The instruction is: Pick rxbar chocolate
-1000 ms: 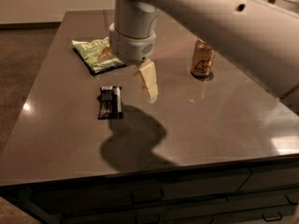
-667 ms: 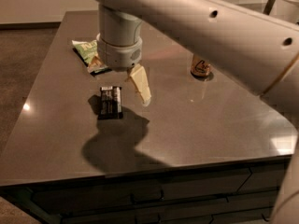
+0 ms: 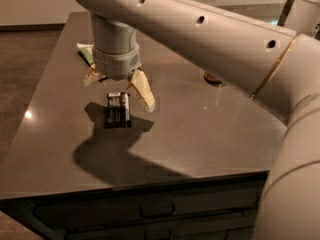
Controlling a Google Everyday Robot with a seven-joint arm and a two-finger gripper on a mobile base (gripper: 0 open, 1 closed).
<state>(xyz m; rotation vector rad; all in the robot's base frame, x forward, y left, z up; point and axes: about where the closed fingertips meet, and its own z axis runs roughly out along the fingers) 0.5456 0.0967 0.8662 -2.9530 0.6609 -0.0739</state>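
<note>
Jaws stood spread wide, with nothing between them. The gripper (image 3: 119, 84) hung low over the dark table (image 3: 200, 134), its pale fingers (image 3: 143, 90) pointing down to either side of the far end of the chocolate bar (image 3: 117, 109). The bar lay flat on the table, black wrapper with white lettering, beside the arm's shadow. A green bag (image 3: 84, 51) showed behind the gripper. The arm (image 3: 200, 39) hid most of a can (image 3: 212, 77).

Off-white tubular arm (image 3: 225, 49), dark round holes (image 3: 200, 19), gold band (image 3: 274, 66); cream-fingered claw (image 3: 119, 91), spread, over the grey table (image 3: 200, 134)'s left.
</note>
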